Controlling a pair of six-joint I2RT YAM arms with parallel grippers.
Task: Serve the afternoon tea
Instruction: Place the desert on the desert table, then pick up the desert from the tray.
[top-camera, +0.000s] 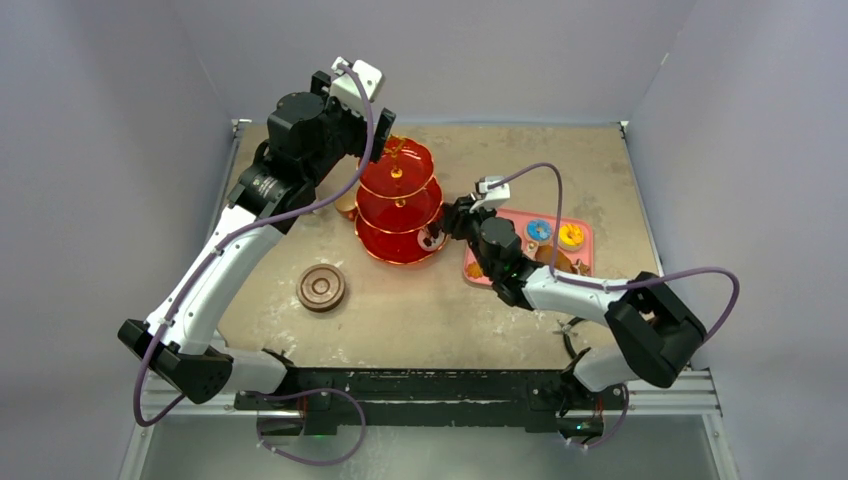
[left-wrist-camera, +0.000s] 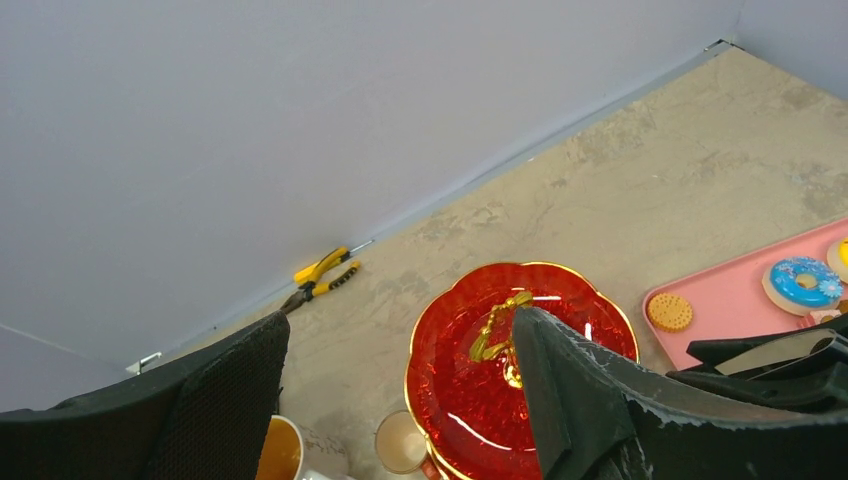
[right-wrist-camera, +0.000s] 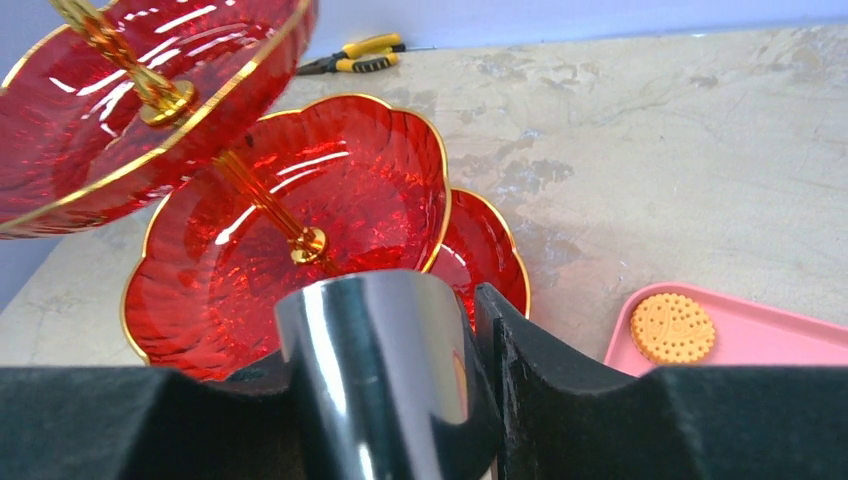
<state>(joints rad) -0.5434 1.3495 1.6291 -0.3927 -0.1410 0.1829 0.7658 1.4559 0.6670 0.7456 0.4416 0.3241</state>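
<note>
- We see the red stand (top-camera: 400, 215) on the rough beige table (top-camera: 430, 320). It looks glassy, with three wavy plates and gold rims.
- The left gripper (left-wrist-camera: 400, 320) hangs over its top plate, jaws wide apart.
- The right gripper (right-wrist-camera: 385, 330) has its jaws clamped on smooth, shiny silver tongs (right-wrist-camera: 380, 380) by the stand's lower plates.
- A round, bumpy biscuit (right-wrist-camera: 673, 327) lies on the flat pink tray (right-wrist-camera: 790, 345).

Mottled table (top-camera: 430, 320) bears red stand (top-camera: 398, 205), pink tray (left-wrist-camera: 730, 300), saucers (top-camera: 321, 287), pliers (left-wrist-camera: 322, 274)
</note>
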